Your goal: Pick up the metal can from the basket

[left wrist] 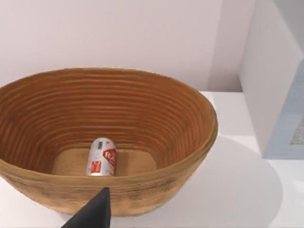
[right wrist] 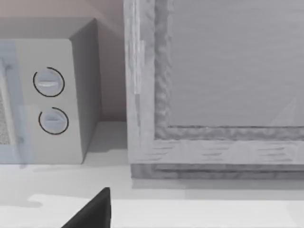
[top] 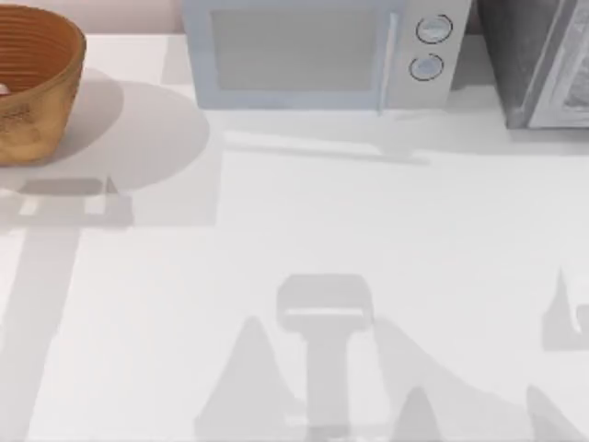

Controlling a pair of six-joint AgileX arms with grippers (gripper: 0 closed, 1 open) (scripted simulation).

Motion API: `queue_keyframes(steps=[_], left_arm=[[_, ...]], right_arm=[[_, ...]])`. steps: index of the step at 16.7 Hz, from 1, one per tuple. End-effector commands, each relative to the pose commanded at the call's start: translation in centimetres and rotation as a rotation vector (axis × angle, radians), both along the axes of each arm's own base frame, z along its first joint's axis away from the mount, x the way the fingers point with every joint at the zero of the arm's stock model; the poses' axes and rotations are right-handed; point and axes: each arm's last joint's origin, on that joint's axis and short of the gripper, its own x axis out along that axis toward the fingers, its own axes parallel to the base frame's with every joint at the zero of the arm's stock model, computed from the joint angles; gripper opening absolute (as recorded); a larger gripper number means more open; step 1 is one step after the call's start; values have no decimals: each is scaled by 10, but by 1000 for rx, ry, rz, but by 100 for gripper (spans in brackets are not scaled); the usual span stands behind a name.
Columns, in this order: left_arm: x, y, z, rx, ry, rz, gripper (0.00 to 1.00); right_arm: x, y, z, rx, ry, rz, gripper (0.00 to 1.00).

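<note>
the can lies on its side on the floor of the basket, which sits at about ten o'clock on the table, at the far left corner of the top view. in the left wrist view one dark fingertip of the left gripper pokes in just outside the basket's near rim; whether that gripper is spread or closed i cannot tell. the right gripper faces the microwave and a grey cabinet toward one o'clock, and its state cannot be read either.

the likely trouble, i judge, is the can's pose: lying down, it can roll along the basket floor if a finger nudges it off-centre. the high ribbed wall is the other hazard; a low, slanting approach would catch the rim and shove or tip the basket.

for room, the microwave stands just beside the basket at about twelve o'clock, so that side is tight. the table's middle and near half are open. coming down over the rim looks the safest way in.
</note>
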Motion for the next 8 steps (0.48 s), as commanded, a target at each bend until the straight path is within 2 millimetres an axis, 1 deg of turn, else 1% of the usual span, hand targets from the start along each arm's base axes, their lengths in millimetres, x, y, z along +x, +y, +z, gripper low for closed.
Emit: queue_keyframes(steps=[2, 4, 6, 8], left_arm=[[49, 5, 22, -5, 117, 1, 100], [102, 11, 29, -10, 245, 2, 100], [153, 19, 22, -16, 375, 1, 100], [198, 28, 7, -22, 499, -2, 100]], right_arm=[[0, 0, 0, 0, 0, 0, 100], [0, 0, 0, 0, 0, 0, 100], [0, 0, 0, 0, 0, 0, 100], [0, 0, 0, 0, 0, 0, 100]])
